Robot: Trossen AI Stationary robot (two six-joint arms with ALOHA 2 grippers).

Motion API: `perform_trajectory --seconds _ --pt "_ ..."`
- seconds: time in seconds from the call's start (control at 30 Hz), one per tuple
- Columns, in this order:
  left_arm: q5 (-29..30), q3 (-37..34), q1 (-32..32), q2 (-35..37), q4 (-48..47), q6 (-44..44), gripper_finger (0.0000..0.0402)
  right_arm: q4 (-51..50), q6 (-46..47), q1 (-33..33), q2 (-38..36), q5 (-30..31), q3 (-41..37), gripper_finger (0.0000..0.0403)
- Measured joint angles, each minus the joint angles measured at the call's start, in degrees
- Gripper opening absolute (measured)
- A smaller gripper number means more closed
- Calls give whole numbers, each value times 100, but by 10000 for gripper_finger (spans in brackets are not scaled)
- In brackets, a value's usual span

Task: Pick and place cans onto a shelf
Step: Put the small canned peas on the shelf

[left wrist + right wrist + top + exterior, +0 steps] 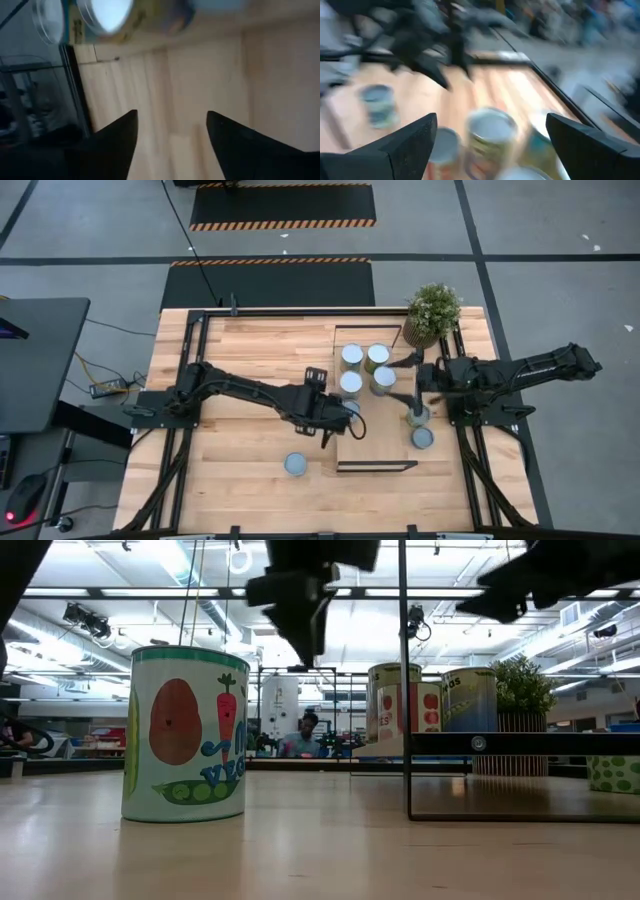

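Table (240,470): pale plank top; it carries the shelf, the cans, the plant and both of my arms.
Shelf (385,442): light-wood board on a thin black frame, standing on the table; my landmark for every place below.
Left arm (240,390): reaches across the table to the shelf's near-left edge.
Right arm (520,368): comes in from the shelf's right side.
Potted plant (432,310): green, standing at the shelf's far-right corner.
Cans on the shelf (364,369): five, four in a tight cluster on the shelf's far half and one just nearer, partly under my left gripper, silvery tops up.
Cans at the shelf's right edge (421,428): two, one under my right gripper, one just nearer beside it.
Can off the shelf (295,465): alone on the table, left of the shelf's near end; its label shows vegetables in the low view (186,735).
Left gripper (342,423): over the shelf's left edge, fingers (117,142) partly apart with bare wood between them, holding nothing.
Right gripper (408,380): over the shelf's right side beside the cluster, fingers (410,145) spread wide, gripping nothing.
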State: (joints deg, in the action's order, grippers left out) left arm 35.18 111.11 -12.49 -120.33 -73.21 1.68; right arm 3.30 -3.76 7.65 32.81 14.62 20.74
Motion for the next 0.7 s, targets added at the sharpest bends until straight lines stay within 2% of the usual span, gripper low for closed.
perform_trajectory --seconds 0.13,0.33,0.47,0.53,0.7 --pt "-1 0 231 6 -428 309 208 -1550 928 -6 75 1022 717 382" --pt "-79 0 353 8 -489 349 161 -3555 2381 10 271 1391 1664 382" --pt "-114 -25 249 63 -484 255 141 -4505 2869 3 638 1393 2043 382" --pt "-94 -277 199 250 -267 194 134 -5011 3046 -1 883 1214 2286 382" --pt "-154 -1800 111 1152 866 11 126 -6402 3449 -1 1575 643 2950 382"
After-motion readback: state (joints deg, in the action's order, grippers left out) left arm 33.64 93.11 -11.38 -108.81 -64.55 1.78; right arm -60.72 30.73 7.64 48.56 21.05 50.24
